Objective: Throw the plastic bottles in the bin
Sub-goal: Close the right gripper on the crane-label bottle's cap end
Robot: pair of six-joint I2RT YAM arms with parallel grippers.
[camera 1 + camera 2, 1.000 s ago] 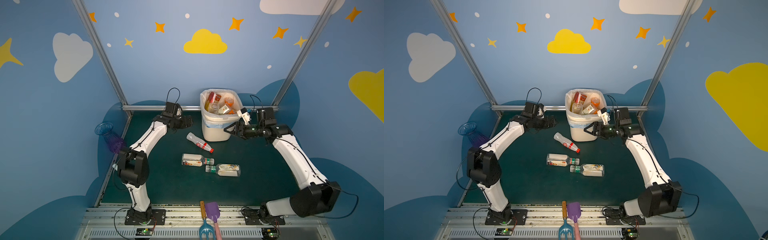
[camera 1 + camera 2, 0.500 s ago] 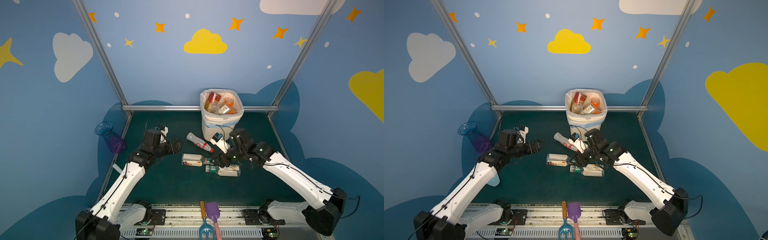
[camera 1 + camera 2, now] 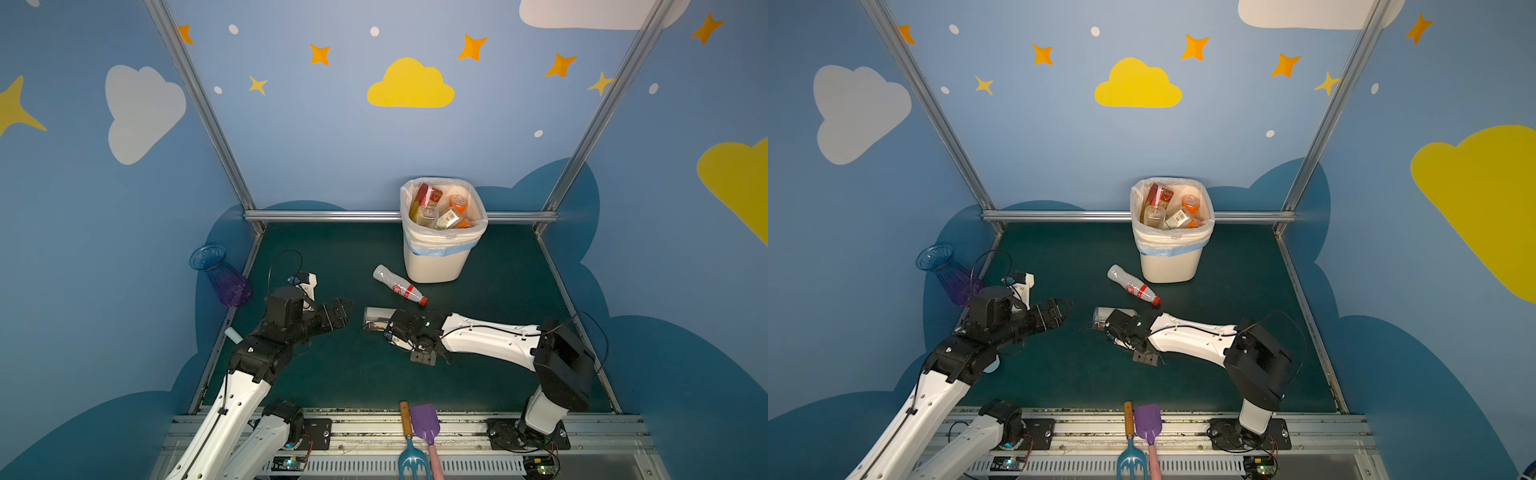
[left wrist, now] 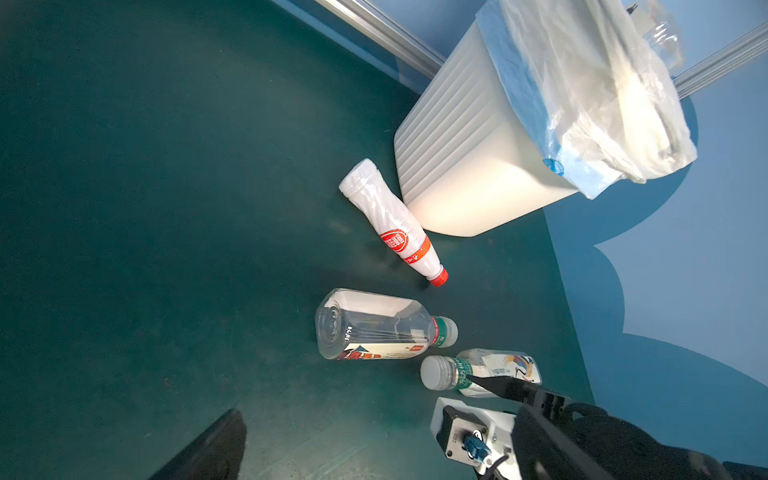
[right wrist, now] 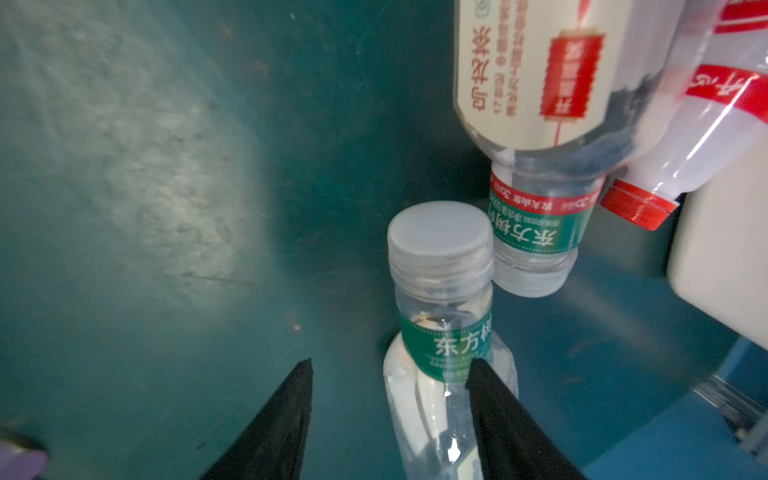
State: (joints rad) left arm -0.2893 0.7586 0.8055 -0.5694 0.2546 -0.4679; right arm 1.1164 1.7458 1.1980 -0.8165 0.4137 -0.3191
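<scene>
The cream ribbed bin stands at the back with several plastic bottles inside. Three bottles lie on the green mat. A white red-capped bottle lies nearest the bin. A clear bottle with a cream label comes after it. The closest is a small green-banded bottle. My right gripper is open astride this last bottle's shoulder; one finger touches it and the other stands apart. My left gripper hovers open and empty, left of the bottles.
A blue-purple vase leans at the mat's left edge. A toy fork and a purple shovel lie on the front rail. An aluminium bar runs along the back behind the bin.
Both arms came down from the bin to the mat. The right gripper dropped low over the green-banded bottle and its jaws narrowed. The left gripper stayed wide open.
</scene>
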